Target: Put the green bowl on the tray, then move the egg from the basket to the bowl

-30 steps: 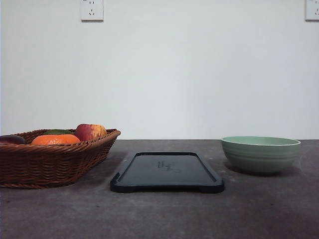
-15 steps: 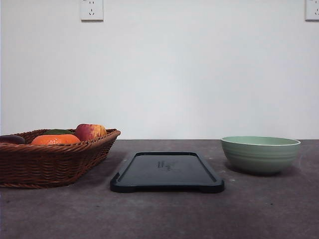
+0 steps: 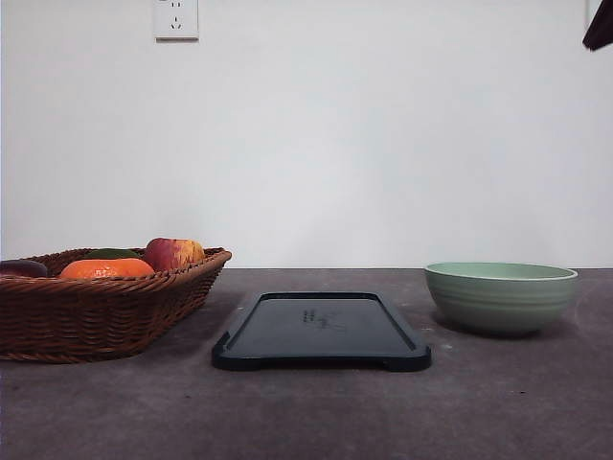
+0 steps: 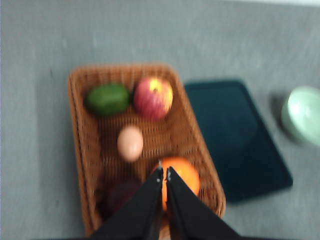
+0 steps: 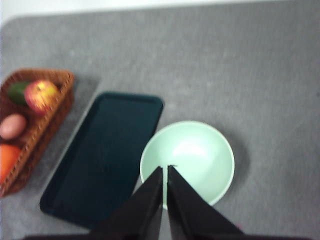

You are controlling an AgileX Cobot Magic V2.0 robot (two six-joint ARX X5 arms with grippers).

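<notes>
the green bowl (image 5: pixel 187 162) sits on the grey tabletop (image 5: pixel 240 65), just beside the black tray (image 5: pixel 102 157), on the side away from the wicker basket (image 5: pixel 35 130). the right tool (image 5: pixel 164 170), fingers together, hangs high, short of the bowl and to its right, so the right arm is nearer. the left tool (image 4: pixel 163 172), fingers together, hangs high, short of the basket.

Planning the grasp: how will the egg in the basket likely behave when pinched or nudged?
The egg is a smooth oval, so it may slip from a pinch. It lies loose on the basket weave, touching nothing, so a nudge would probably roll it. It looks thin-shelled, so squeeze gently.
</notes>
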